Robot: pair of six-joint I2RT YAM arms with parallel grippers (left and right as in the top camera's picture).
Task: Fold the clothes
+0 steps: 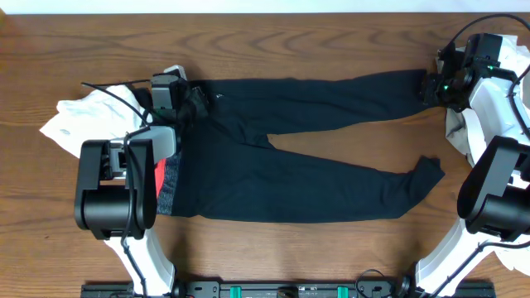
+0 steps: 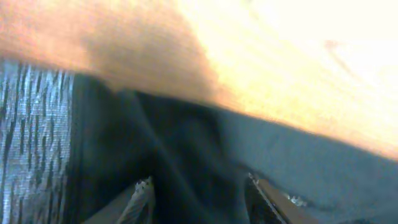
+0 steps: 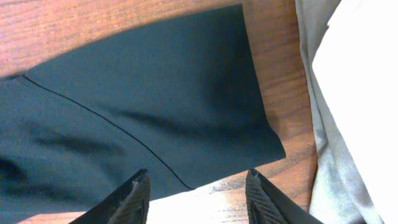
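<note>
The black leggings (image 1: 290,165) lie spread flat across the table, legs pointing right. Their red-and-grey waistband (image 1: 168,184) is at the left, and the grey band also shows in the left wrist view (image 2: 34,149). My left gripper (image 1: 195,103) is at the far corner of the waist. Its fingers (image 2: 202,190) are open, with a ridge of black fabric (image 2: 186,149) between them. My right gripper (image 1: 427,87) is over the cuff of the far leg (image 3: 186,106). Its fingers (image 3: 198,186) are open and hold nothing, just off the cuff's edge.
A white garment (image 1: 74,120) lies crumpled at the left, behind the left arm. A white and beige pile (image 1: 497,112) lies at the right edge, and it shows beside the cuff in the right wrist view (image 3: 348,93). The arm bases stand at the front corners.
</note>
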